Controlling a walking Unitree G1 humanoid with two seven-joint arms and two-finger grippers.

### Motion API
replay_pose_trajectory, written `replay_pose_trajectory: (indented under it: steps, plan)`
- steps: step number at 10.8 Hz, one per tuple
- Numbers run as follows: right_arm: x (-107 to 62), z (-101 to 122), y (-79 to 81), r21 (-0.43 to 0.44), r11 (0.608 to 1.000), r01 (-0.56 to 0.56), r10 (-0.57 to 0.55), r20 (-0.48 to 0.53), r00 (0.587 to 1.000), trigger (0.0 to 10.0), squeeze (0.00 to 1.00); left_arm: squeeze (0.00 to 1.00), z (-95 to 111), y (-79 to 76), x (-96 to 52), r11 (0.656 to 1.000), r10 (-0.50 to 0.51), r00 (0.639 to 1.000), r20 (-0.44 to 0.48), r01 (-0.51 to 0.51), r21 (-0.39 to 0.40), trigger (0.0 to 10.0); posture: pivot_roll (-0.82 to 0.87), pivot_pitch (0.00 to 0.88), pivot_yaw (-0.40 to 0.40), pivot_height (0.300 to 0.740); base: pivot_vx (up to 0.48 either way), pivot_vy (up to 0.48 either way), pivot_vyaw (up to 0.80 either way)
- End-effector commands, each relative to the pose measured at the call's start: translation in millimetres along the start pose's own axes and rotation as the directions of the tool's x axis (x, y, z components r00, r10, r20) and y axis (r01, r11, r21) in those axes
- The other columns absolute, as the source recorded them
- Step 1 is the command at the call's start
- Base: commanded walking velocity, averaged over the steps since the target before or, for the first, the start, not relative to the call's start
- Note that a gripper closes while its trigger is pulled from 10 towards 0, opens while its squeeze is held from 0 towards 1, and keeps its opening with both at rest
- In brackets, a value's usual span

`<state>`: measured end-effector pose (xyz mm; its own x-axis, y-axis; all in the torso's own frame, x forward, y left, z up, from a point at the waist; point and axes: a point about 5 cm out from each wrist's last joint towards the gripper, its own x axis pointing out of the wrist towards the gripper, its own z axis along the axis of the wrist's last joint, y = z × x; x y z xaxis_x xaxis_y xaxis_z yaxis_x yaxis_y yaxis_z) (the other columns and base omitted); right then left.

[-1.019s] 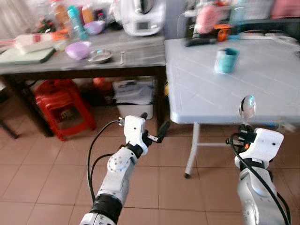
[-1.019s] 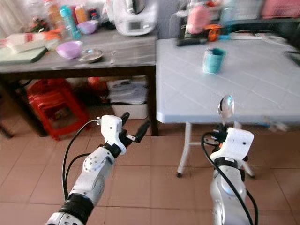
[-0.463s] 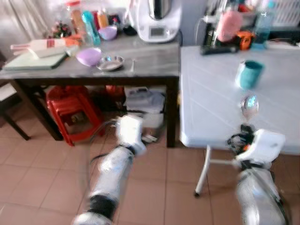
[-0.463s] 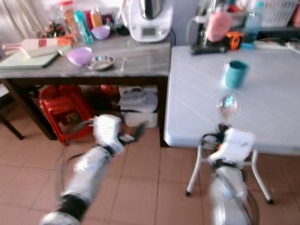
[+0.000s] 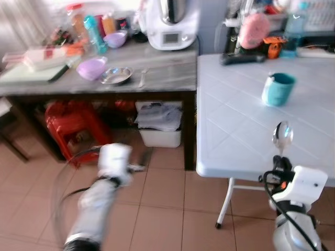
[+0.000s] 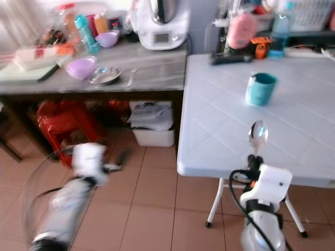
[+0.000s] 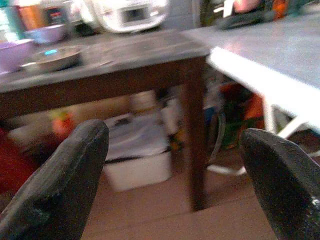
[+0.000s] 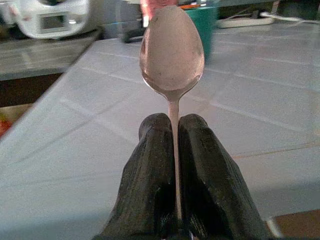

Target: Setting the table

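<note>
Metal spoon stands upright, its handle pinched between the right gripper's closed fingers, near the white table's front edge. Teal cup sits farther back on that table. Left gripper, fingers spread and empty, hangs blurred over the tiled floor. No writing is readable.

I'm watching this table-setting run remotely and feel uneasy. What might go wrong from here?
The right gripper pinches the spoon only by its thin handle, bowl upright, so it may slip or swivel. The teal cup stands on the white table ahead; a reach might knock it.
</note>
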<state>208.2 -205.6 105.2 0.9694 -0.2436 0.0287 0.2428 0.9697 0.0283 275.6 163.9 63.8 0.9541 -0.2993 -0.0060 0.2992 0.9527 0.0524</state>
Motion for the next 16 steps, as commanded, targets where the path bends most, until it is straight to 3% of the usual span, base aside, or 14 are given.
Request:
replay_pose_trajectory:
  steps: [1, 2, 6, 16]
  plan:
    - [-3.9, 6, 5.0, 0.002, 1.0, -0.025, 0.025, 0.029, 0.999, 10.0, 0.0, 0.0, -1, 12.7, -9.7, 0.999, 0.046, 0.999, -0.028, -0.045, 0.026, 10.0, -0.04, 0.0, 0.099, 0.74, 0.0, 0.0, 0.0]
    - [-5.8, 5, 6.2, 0.007, 0.999, -0.031, 0.031, 0.022, 0.999, 10.0, 0.0, 0.0, -3, 14.9, -13.9, 0.998, 0.055, 0.998, -0.041, -0.055, 0.017, 10.0, -0.04, 0.0, 0.096, 0.74, 0.0, 0.0, 0.0]
    - [0.7, 7, 12.3, 0.012, 0.998, -0.058, 0.058, 0.033, 0.998, 10.0, 0.0, 0.0, 3, -1.4, -2.7, 0.999, -0.003, 0.999, -0.038, 0.001, -0.052, 10.0, -0.04, 0.0, 0.094, 0.74, 0.0, 0.063, -0.27]
    - [-3.3, 4, 10.0, -0.002, 0.999, -0.038, 0.038, 0.022, 0.999, 10.0, 0.0, 0.0, 4, -3.6, 4.3, 0.998, -0.013, 0.999, -0.047, 0.01, -0.068, 10.0, -0.05, 0.0, 0.105, 0.74, 0.0, 0.372, 0.0]
